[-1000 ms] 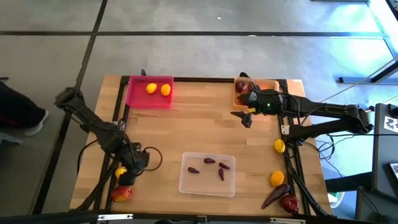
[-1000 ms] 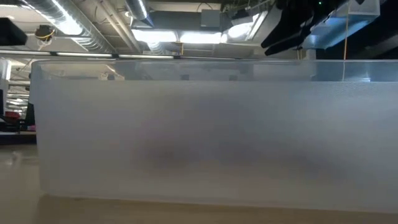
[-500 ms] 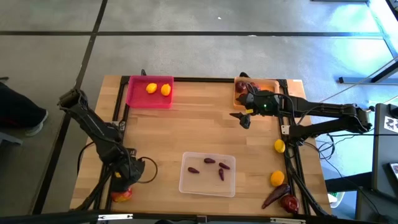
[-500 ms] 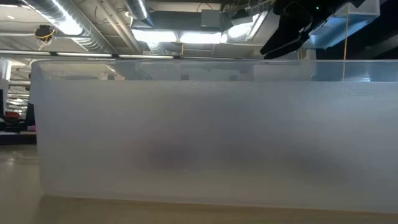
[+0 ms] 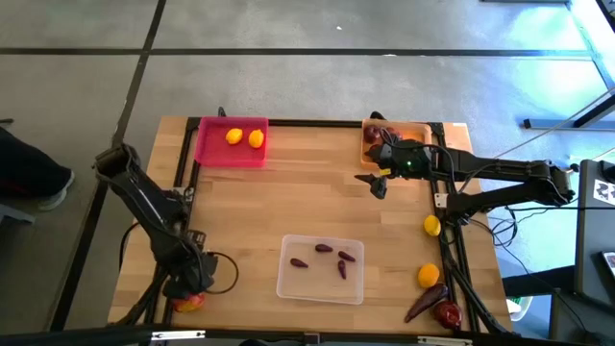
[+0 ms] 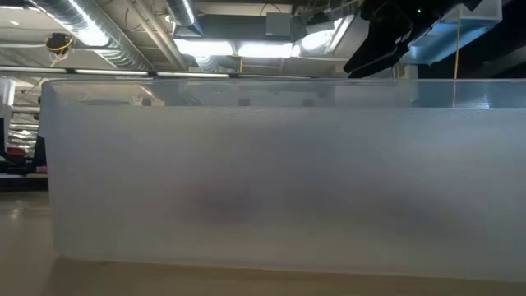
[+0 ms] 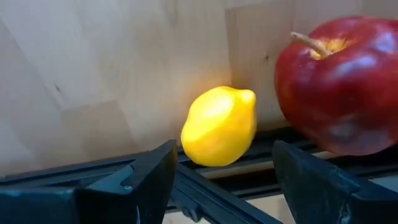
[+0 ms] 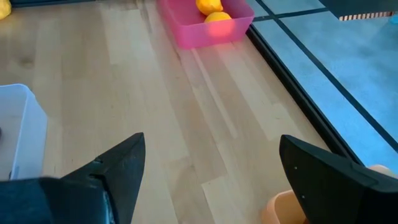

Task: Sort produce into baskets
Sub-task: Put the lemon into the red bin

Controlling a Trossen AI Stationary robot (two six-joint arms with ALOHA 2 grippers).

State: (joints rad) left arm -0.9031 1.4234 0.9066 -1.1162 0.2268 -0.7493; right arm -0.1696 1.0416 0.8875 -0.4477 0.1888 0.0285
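A pale wooden table [image 5: 307, 207] on a grey concrete floor, black rails along its sides. At the near left corner a yellow lemon [image 7: 219, 126] and a red apple [image 7: 339, 83] are seen just beside each other; the left gripper [image 5: 191, 279] is poised over them, fingers apart, nothing held. The clear tray [image 5: 321, 268] near the front edge holds four small maroon pods [image 5: 324, 248]. Two lemons are lying in the pink tray [image 5: 207, 149] at the far edge. The right gripper [image 5: 377, 180] is hung by the orange tray [image 5: 415, 131], jaws wide, empty. More fruit is strewn along the right edge
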